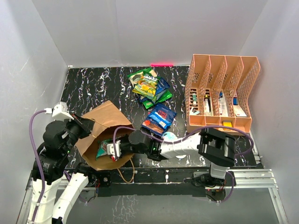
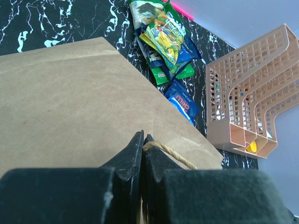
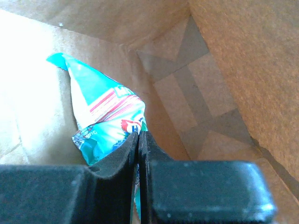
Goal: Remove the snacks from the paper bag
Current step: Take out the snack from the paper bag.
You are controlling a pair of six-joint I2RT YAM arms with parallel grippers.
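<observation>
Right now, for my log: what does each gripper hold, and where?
Left gripper: paper bag, by its twine handle. Right gripper: teal snack packet, at its edge, inside the bag.

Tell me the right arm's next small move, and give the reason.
Probably open the right gripper to regrip in the paper bag: its jaws are shut on a teal packet's edge inside, while the left gripper pinches the bag's handle, apparently steadying it.
</observation>
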